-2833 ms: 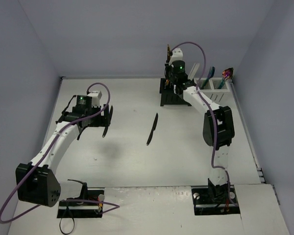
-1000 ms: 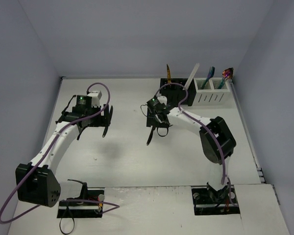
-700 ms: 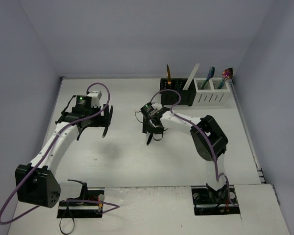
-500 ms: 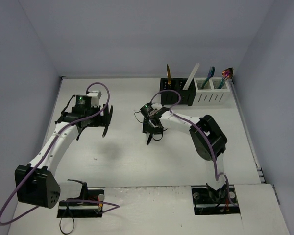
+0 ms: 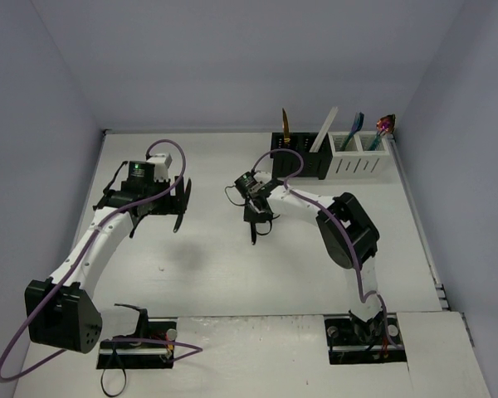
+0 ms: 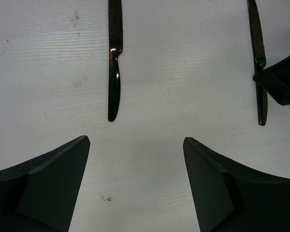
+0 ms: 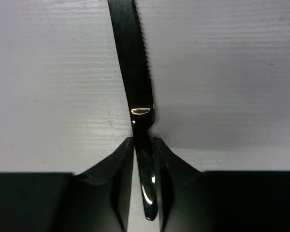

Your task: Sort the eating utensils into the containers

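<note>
Right claw [image 7: 144,147] pinches the black knife [image 7: 135,63] high on its handle, flat on the worktop [image 7: 232,72] at frame centre; lifted so, the long blade may swing or slip. Left claw [image 6: 136,140] hangs wide.

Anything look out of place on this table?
Two strays lie outside the caddies: the left black knife near the left end effector, the right black knife pinched by the right end effector. Nothing spilled.

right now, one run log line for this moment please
right jaws: closed on handle of glossy black serrated knife, flat on white table | left jaws: open, second black knife ahead on table
</note>
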`<state>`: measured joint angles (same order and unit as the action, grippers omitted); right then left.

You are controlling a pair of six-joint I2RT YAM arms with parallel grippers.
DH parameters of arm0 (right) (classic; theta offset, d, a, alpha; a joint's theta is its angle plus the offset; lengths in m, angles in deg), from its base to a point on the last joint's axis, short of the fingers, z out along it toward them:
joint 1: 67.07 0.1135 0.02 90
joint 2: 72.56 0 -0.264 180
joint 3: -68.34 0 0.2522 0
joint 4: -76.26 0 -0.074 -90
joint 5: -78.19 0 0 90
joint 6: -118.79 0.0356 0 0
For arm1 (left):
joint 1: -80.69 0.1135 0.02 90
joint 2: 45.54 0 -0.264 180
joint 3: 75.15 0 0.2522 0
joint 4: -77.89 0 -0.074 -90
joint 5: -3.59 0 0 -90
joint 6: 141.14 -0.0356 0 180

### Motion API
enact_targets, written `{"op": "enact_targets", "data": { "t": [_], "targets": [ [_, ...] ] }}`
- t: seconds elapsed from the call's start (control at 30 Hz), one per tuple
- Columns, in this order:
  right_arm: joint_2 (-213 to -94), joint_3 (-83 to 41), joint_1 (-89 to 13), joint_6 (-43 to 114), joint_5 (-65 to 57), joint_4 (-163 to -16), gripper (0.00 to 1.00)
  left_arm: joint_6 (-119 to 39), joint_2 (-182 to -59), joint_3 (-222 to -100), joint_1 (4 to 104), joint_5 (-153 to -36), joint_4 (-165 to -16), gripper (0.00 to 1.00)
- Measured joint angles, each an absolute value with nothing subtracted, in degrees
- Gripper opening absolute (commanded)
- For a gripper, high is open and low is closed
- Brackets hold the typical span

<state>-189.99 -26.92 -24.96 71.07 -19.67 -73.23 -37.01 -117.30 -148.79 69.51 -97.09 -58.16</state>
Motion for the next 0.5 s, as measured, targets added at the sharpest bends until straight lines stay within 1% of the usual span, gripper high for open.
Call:
{"op": "enact_targets", "data": {
  "t": [0.1,0.13,0.3,0.5],
  "targets": [
    [-190.7,-27.8,-25.0,70.8,-20.3,-73.5,0.02,-37.0,-117.3,-148.8,69.5,-97.1,-58.2,0.76],
    [-191.0,-28.2,-25.0,70.6,-20.6,-73.5,0.00,-37.0,-117.3,-148.8,69.5,-97.1,-58.2,0.76],
    [-191.7,-29.3,-24.8,68.8,-22.0,-73.4,0.00,-37.0,-117.3,-148.8,69.5,-97.1,-58.2,0.76],
    [-191.7,-29.8,-24.4,62.9,-23.6,-72.9,0.00,-37.0,-117.3,-148.8,69.5,-97.1,-58.2,0.76]
  ]
}}
